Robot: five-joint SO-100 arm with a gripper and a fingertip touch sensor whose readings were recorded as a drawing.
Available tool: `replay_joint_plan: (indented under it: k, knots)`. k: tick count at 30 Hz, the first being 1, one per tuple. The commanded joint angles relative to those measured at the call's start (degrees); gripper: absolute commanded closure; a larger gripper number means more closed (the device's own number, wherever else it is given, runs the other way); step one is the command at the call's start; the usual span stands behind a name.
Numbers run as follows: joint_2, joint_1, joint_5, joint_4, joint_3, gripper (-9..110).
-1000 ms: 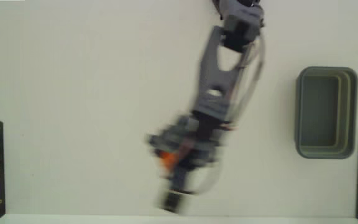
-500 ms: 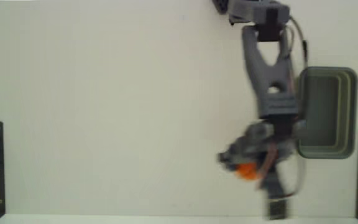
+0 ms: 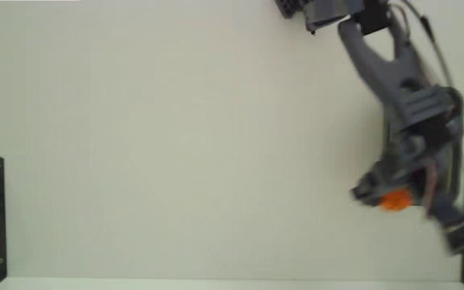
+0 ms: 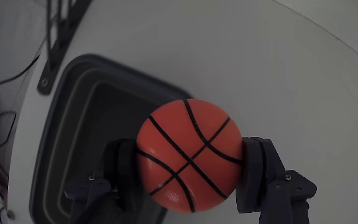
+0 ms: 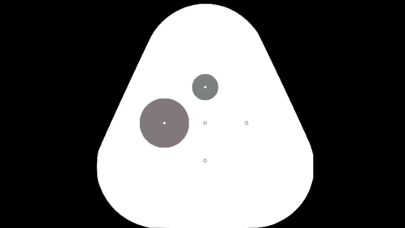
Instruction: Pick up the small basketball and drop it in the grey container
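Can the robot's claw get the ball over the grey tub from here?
Probably yes. The gripper holds the small basketball, and the grey container lies open just beside and below it, with nothing between them.

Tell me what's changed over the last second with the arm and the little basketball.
The arm swung from the table's middle to the right edge of the fixed view, carrying the small basketball along. The hand stayed shut on the ball throughout; nothing was let go. It now sits over the grey container, mostly hiding it from the fixed camera. The container and white table did not move.
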Motion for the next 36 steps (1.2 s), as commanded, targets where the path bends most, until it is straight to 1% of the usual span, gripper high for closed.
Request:
replay_joint_plan:
  k: [1, 12, 36]
  knots:
    - [6.5, -4.3, 0.3, 0.6, 1.1, 20]
    - [8.8, -10.0, 0.3, 0.7, 3.3, 20]
    - [8.9, -10.2, 0.3, 0.7, 3.4, 20]
